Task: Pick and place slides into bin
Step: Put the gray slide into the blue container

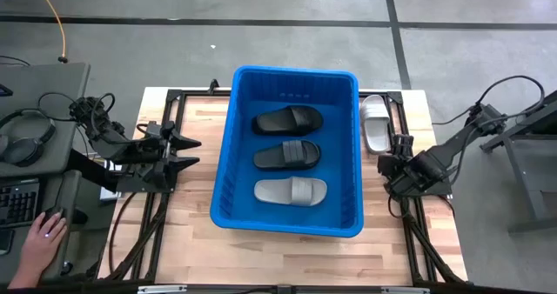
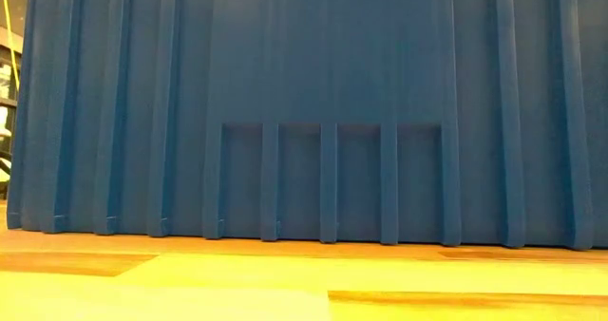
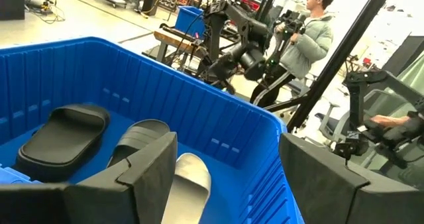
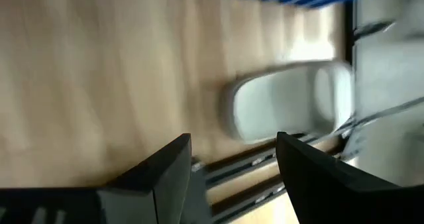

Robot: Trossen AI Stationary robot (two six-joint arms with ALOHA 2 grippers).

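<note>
Hovering right gripper (image 1: 389, 165): fingers apart and empty, over the surface's right edge at 3 o'clock from the bin, just below the white slide.
White slide (image 1: 376, 122): lying on the surface (image 1: 287, 255) outside the bin, beside its right wall at about 2 o'clock; in the right wrist view it shows as a pale shape (image 4: 285, 108) beyond the spread fingers.
Left gripper (image 1: 184, 152): fingers apart, holding nothing, at 9 o'clock from the bin, pointing toward its left wall.
Bin (image 1: 224, 185): bright blue, in the middle of the surface.
Slides inside: black slide (image 1: 288, 120) at 12 o'clock, second black slide (image 1: 287, 154) in the middle, grey slide (image 1: 291, 191) at 6 o'clock, all lying crosswise.
Person's hand (image 1: 45, 228): at 8 o'clock, off the surface.
</note>
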